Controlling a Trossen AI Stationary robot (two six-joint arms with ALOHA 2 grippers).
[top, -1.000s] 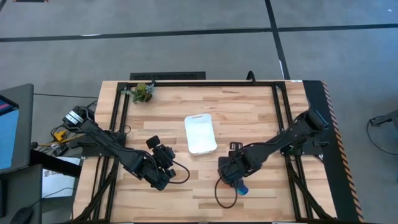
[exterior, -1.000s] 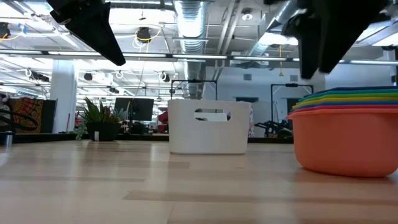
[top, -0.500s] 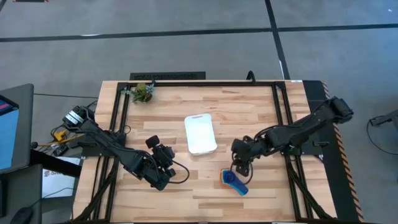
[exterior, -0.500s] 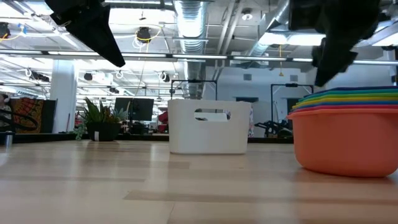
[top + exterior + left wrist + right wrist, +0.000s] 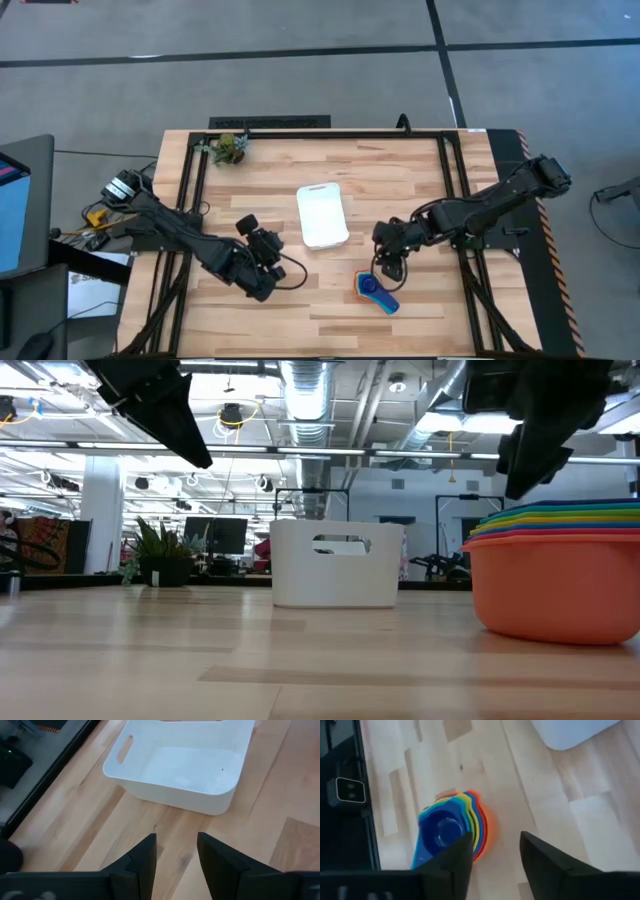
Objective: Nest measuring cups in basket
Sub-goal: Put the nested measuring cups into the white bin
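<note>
The measuring cups (image 5: 375, 291) sit nested in one stack on the table near its near edge, resting on the orange outermost cup (image 5: 555, 590), with the blue one (image 5: 442, 830) innermost. The white basket (image 5: 322, 214) stands at the table's middle, and its inside (image 5: 187, 770) holds nothing. My right gripper (image 5: 386, 252) hovers open just beyond the stack, toward the far side, and the stack shows past its fingers (image 5: 495, 857). My left gripper (image 5: 272, 262) hangs open left of the basket, toward the near edge, pointing at the basket (image 5: 175, 852).
A small green leafy clump (image 5: 230, 148) lies at the far left corner. Black frame rails (image 5: 445, 180) run along the table's left, right and far sides. Bare wood lies between the basket and the stack and across the near middle.
My right gripper has drawn back from over the cup stack, moving toward the far and right edges. The stack, which it covered before, now shows in full in the same place. My left gripper has edged slightly toward the right.
</note>
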